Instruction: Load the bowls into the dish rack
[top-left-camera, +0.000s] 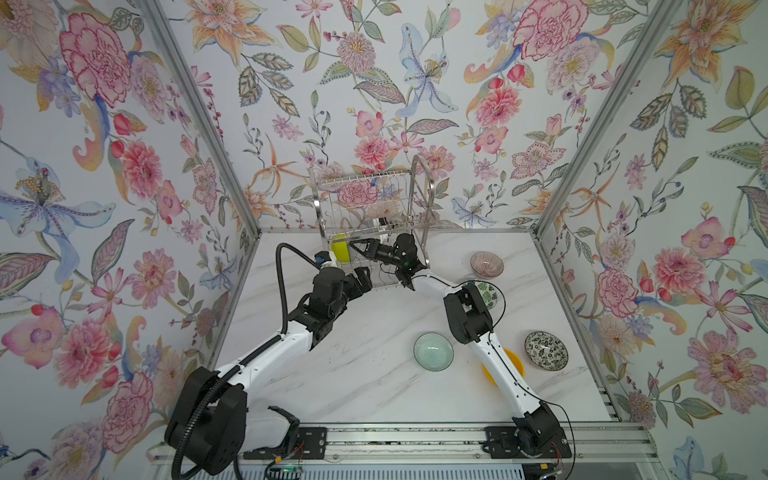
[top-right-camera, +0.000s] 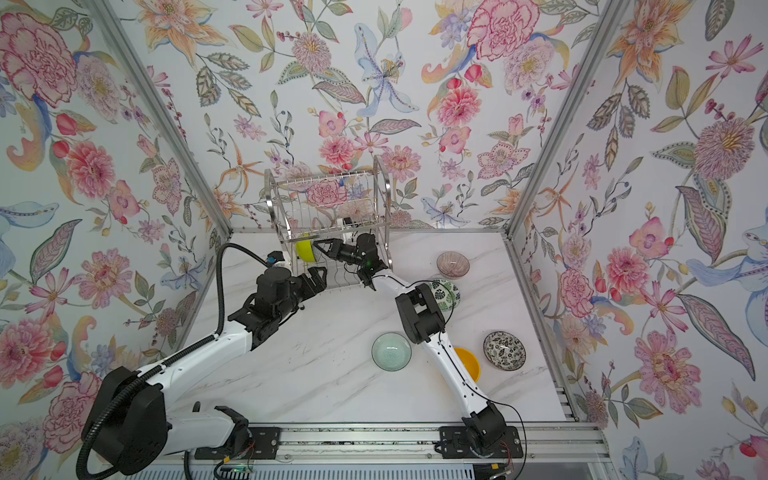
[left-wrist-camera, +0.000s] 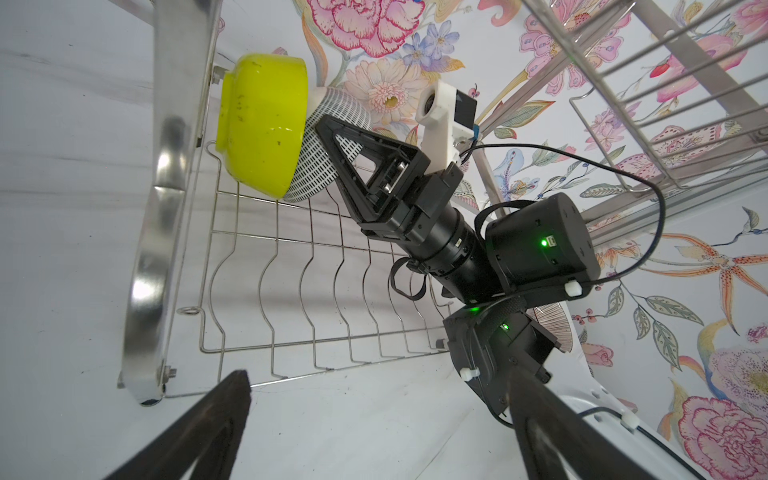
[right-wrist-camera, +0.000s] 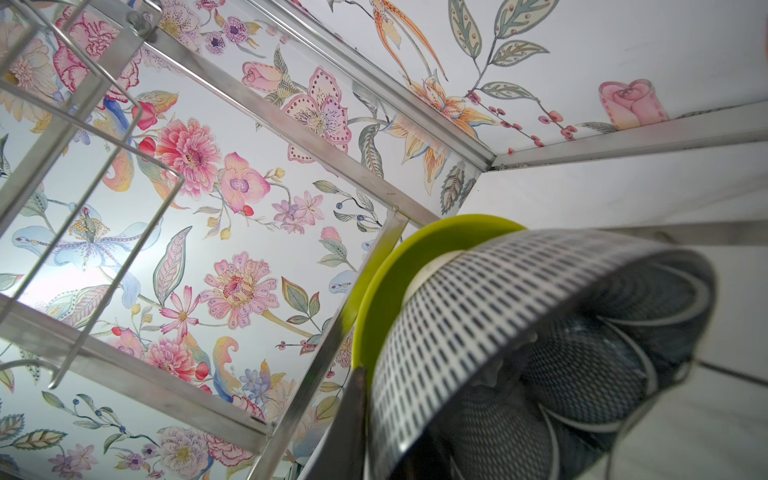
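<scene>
The dish rack (top-left-camera: 370, 199) (top-right-camera: 328, 195) stands at the back of the table. A lime green bowl (top-left-camera: 340, 249) (left-wrist-camera: 262, 124) (right-wrist-camera: 390, 270) stands on edge at the end of its lower tier. Beside it leans a dark navy bowl (left-wrist-camera: 316, 178) (right-wrist-camera: 498, 316) with a dashed white outside. My right gripper (top-left-camera: 353, 247) (top-right-camera: 318, 245) is shut on that bowl's rim, one finger (right-wrist-camera: 353, 415) on the outer wall. My left gripper (top-left-camera: 362, 279) (left-wrist-camera: 380, 386) hangs open and empty before the rack's front edge.
On the table to the right lie a pinkish ribbed bowl (top-left-camera: 487, 264), a leaf-patterned bowl (top-right-camera: 446, 294) and an orange-yellow bowl (top-right-camera: 467, 361), both partly under the right arm, a pale green bowl (top-left-camera: 433, 351) and a black-and-white floral bowl (top-left-camera: 546, 350). Floral walls enclose three sides.
</scene>
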